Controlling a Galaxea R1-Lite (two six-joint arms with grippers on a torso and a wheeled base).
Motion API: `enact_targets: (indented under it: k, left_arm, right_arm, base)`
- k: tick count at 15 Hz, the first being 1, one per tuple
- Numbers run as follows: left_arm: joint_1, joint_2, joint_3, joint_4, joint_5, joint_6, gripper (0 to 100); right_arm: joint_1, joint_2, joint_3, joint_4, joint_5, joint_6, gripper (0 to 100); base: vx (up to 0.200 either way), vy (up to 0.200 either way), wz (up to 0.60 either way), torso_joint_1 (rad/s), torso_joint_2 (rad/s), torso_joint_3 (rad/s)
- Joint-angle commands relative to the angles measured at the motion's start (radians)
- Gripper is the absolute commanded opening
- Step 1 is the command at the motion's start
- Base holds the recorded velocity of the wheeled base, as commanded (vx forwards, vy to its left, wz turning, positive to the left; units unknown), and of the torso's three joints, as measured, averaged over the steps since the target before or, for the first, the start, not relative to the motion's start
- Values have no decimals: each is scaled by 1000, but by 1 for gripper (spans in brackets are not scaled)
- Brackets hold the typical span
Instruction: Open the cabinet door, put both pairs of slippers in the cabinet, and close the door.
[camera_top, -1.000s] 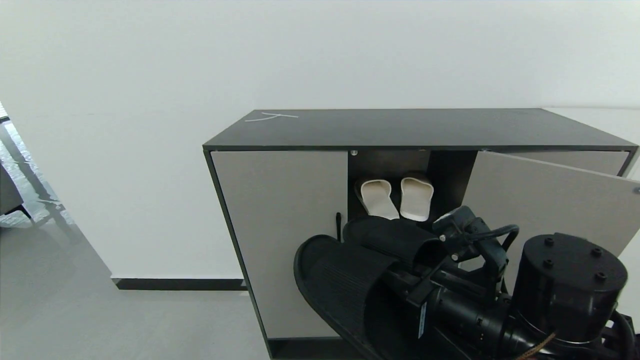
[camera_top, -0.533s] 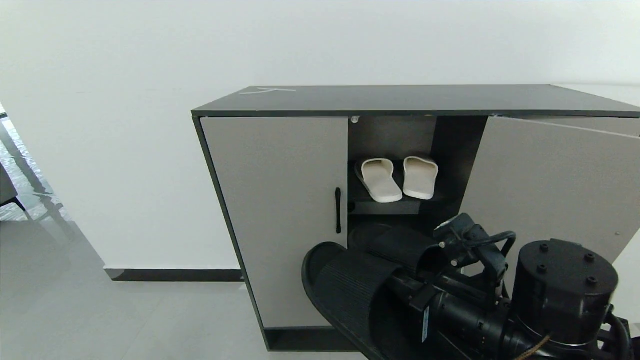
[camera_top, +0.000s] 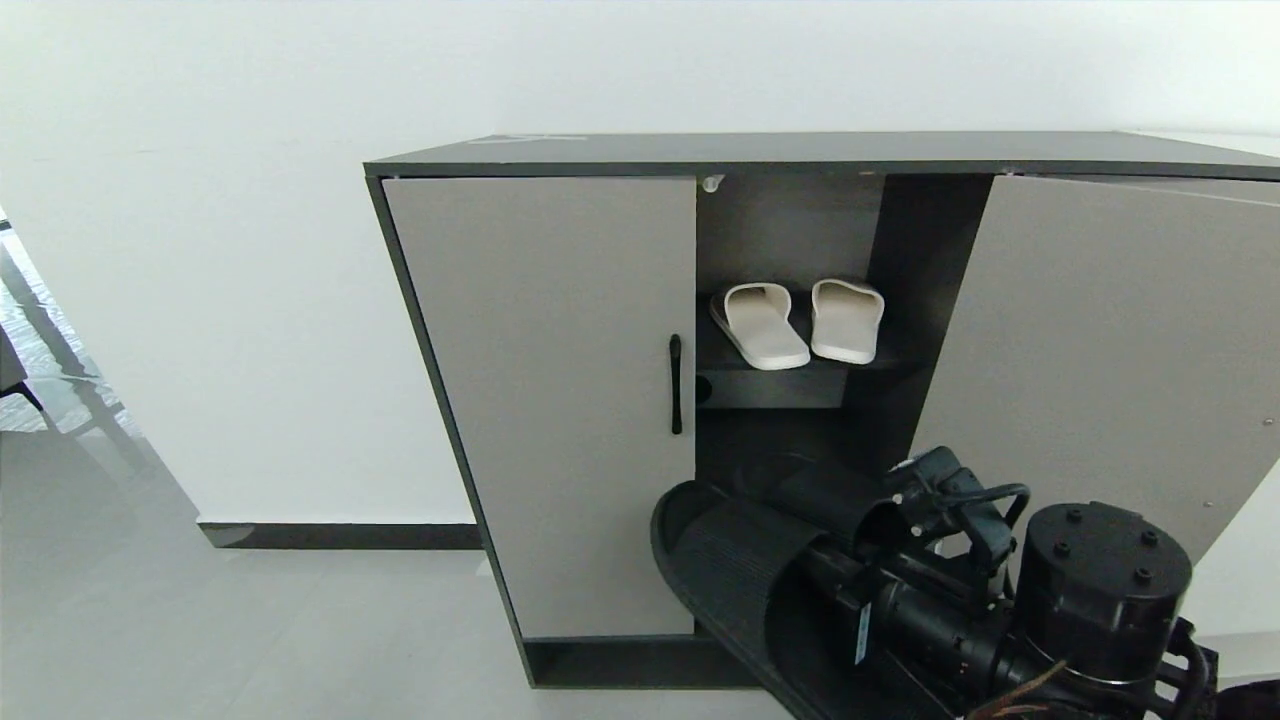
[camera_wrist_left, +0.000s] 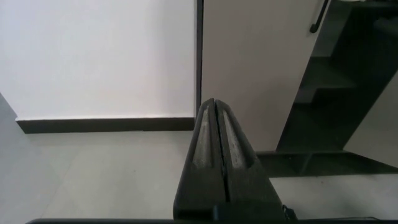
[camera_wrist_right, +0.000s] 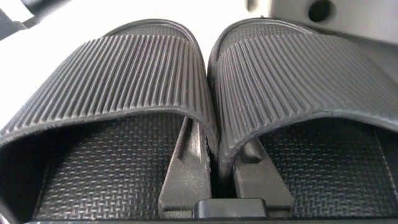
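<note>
While right pincer (camera_wrist_right: 214, 163) clamps two black slippers (camera_wrist_right: 140, 71), two white slippers (camera_top: 765, 325) sit above, beyond it, inside one cabinet (camera_top: 540, 400); left pincer (camera_wrist_left: 214, 118) pressed together, empty.

Shifted as a whole by camera motion, leaving the top of the cabinet (camera_top: 540, 400) edge-on near the upper part of the frame and its base exposed at the bottom. Carried from lower centre toward lower right: the black slippers (camera_top: 735, 580) pinched in the right gripper (camera_wrist_right: 214, 168), now lower against the cabinet front, before the bottom opening, uncovering the door handle (camera_top: 676, 384) at centre.
</note>
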Motion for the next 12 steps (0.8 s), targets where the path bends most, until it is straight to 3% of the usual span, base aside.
enact_targets:
  k: [1,3,6,9,12]
  left_arm:
    - [1,0,0,0,-1,0,0]
    - [1,0,1,0,0,0,0]
    - [0,0,0,0,0,0,0]
    - [0,0,0,0,0,0,0]
    - [0,0,0,0,-1,0,0]
  right_arm:
    - [-74,67,17,-13,-5,-1,0]
    - [-112,97,21,-14,-68,2,0]
    - [-162,258,-114,-72,-256,11,0]
    - [-192,370,-217,-128,-263,4,0]
    - [-247,499,-434,-118,-263,-15,0]
  base:
    - [0,0,0,0,0,0]
    - [0,0,0,0,0,0]
    - [0,0,0,0,0,0]
    - [0,0,0,0,0,0]
    - [0,0,0,0,0,0]
